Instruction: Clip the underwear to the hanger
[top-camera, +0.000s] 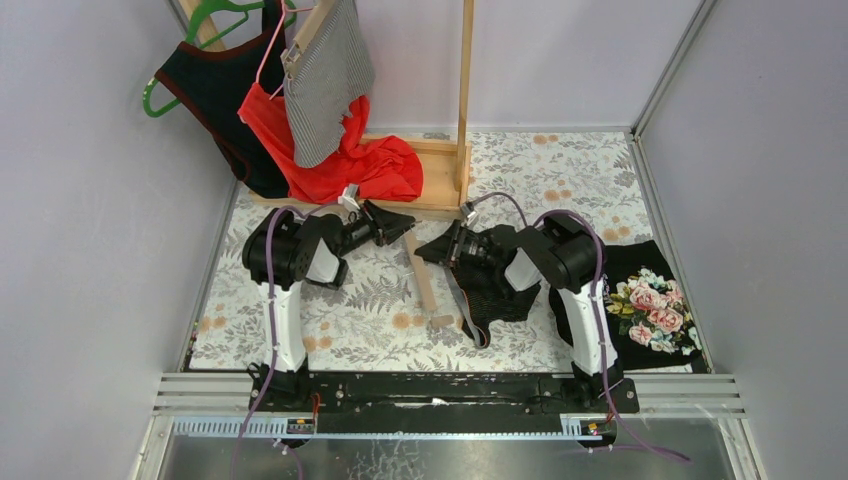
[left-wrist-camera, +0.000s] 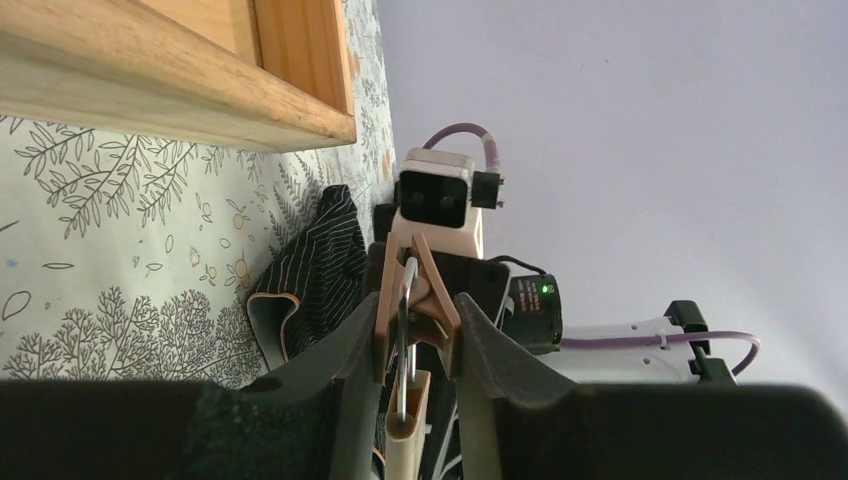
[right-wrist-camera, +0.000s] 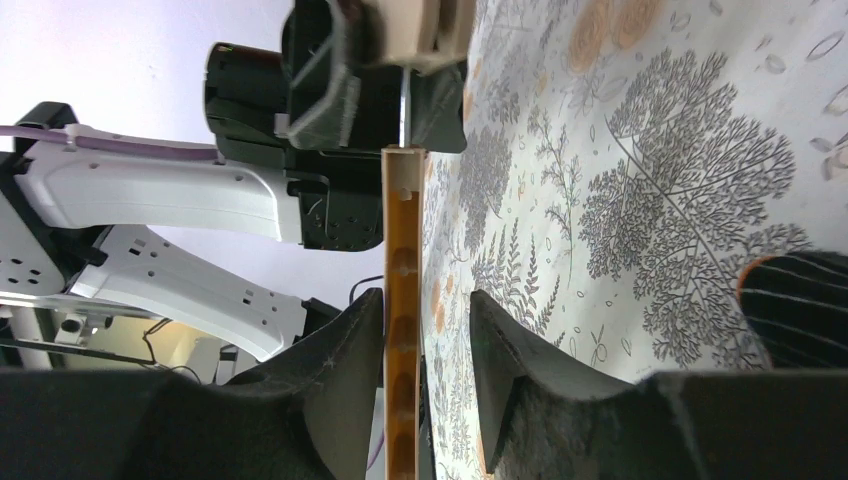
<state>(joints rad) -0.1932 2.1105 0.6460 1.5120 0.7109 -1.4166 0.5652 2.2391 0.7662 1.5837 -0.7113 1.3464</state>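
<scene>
The worktop is covered with a fern-printed cloth; the wooden base of a rack is stood at its far edge; black striped underwear is laid right of the middle; a black floral garment is spread at the right edge; a wooden hanger is seen over the middle, though contact with the cloth cannot be told.
</scene>
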